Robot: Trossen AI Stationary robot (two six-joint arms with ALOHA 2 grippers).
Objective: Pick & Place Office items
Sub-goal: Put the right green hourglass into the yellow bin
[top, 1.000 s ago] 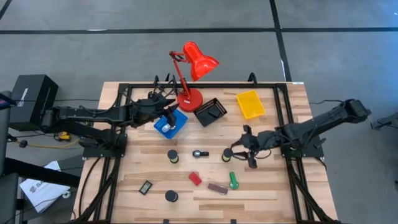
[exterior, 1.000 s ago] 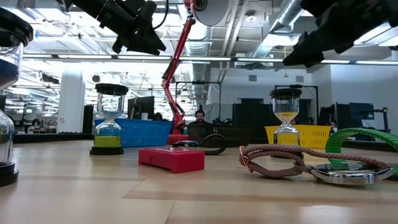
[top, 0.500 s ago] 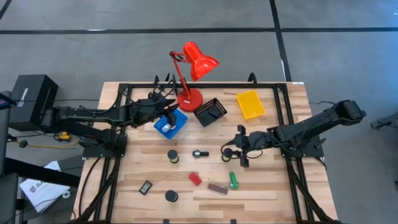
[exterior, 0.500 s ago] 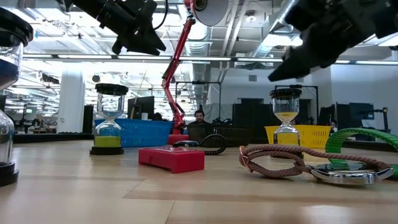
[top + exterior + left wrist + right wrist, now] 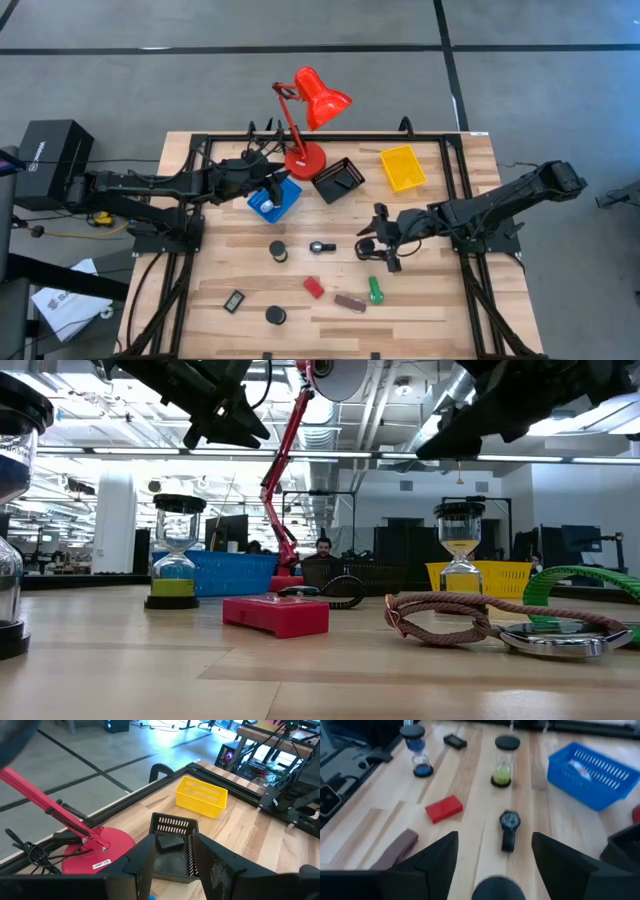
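Observation:
My right gripper (image 5: 376, 240) (image 5: 495, 865) hangs open just above the black-capped hourglass with yellow sand (image 5: 460, 550), whose round top (image 5: 499, 889) shows between its spread fingers. The hourglass stands upright on the table. Farther left lie a black wristwatch (image 5: 320, 246) and a green-sand hourglass (image 5: 277, 250). A red block (image 5: 314, 288), a brown strap (image 5: 350, 303), a green piece (image 5: 375, 291), a small black rectangle (image 5: 234, 301) and a blue-sand hourglass (image 5: 275, 315) lie toward the near edge. My left gripper (image 5: 268, 180) (image 5: 172, 870) waits open above the blue tray (image 5: 285, 200).
A red desk lamp (image 5: 305, 155) stands at the far side, with a black tray (image 5: 338, 180) and a yellow tray (image 5: 402, 167) to its right. Black frame rails run along the table's edges. Bare wood lies near the right and left edges.
My right gripper has moved toward the table's left, from right of the yellow-sand hourglass to over it, staying open. The items on the table have kept their places.

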